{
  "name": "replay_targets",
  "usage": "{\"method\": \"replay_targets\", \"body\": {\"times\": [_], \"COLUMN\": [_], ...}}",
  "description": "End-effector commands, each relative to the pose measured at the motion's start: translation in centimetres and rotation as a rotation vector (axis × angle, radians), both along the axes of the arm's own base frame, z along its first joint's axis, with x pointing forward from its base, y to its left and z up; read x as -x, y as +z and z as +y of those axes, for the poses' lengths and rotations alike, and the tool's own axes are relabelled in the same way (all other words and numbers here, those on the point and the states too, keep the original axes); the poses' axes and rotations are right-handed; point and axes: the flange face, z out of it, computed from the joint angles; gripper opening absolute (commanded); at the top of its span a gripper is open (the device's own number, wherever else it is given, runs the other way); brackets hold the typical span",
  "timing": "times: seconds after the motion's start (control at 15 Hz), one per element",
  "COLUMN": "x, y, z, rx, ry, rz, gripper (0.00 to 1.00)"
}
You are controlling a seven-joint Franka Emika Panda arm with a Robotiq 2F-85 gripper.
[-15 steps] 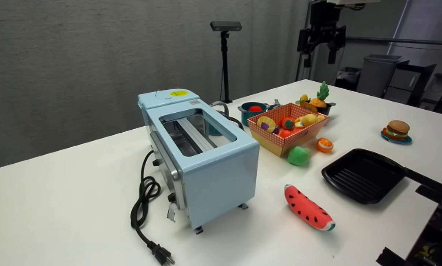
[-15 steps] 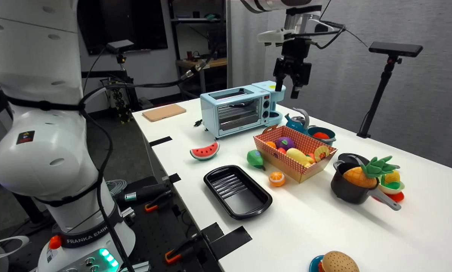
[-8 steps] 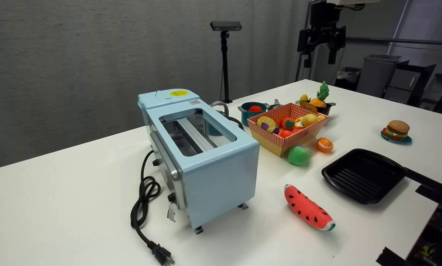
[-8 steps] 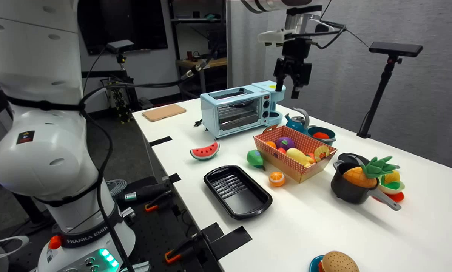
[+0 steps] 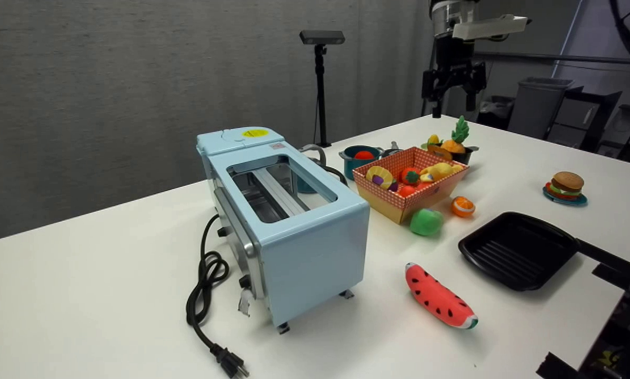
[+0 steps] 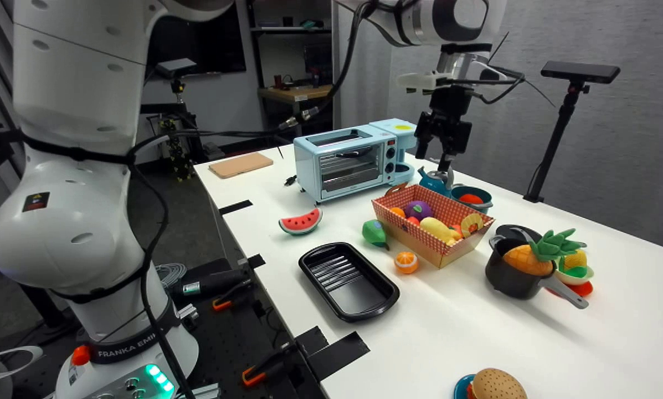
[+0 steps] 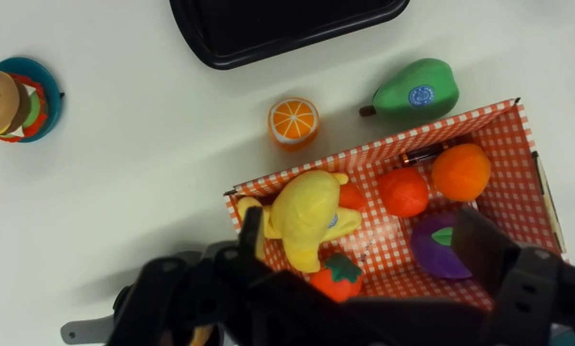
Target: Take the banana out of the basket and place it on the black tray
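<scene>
The banana is a yellow soft toy in the basket, in both exterior views (image 5: 441, 170) (image 6: 436, 228) and the wrist view (image 7: 306, 211). I cannot tell if its yellow parts are one piece. The basket has orange-red checked walls, in both exterior views (image 5: 428, 201) (image 6: 411, 242) and the wrist view (image 7: 503, 144). The black tray lies on the table, in both exterior views (image 5: 520, 247) (image 6: 359, 296); its edge shows in the wrist view (image 7: 287, 45). My gripper (image 5: 453, 108) is open and empty, in the air above the basket; it also shows in the other views (image 6: 433, 158) (image 7: 359, 216).
The basket also holds a purple fruit (image 7: 426, 250), a tomato (image 7: 333, 288) and round fruits. An orange half (image 7: 293, 122) and a green fruit (image 7: 417, 93) lie between basket and tray. A blue toaster (image 5: 315, 247), watermelon slice (image 6: 301, 223) and black pot (image 6: 517, 280) stand around.
My gripper has moved down in both exterior views over the last half second, and slightly right in one of them. It stays open. The objects on the table have not moved.
</scene>
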Motion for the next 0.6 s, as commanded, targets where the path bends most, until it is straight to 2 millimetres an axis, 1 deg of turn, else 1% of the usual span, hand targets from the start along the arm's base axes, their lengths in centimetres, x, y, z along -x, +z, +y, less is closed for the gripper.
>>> {"method": "replay_targets", "body": {"times": [0.0, 0.13, 0.33, 0.53], "x": [-2.6, -3.5, -4.7, -5.5], "y": [-2.0, -3.4, -5.8, -8.1], "z": [-1.1, -1.1, -0.6, 0.0], "rx": [0.004, 0.018, 0.049, 0.069], "ry": [-0.041, -0.055, -0.077, -0.096], "rz": [0.067, 0.1, 0.156, 0.218], "gripper": [1.0, 1.0, 1.0, 1.0]}}
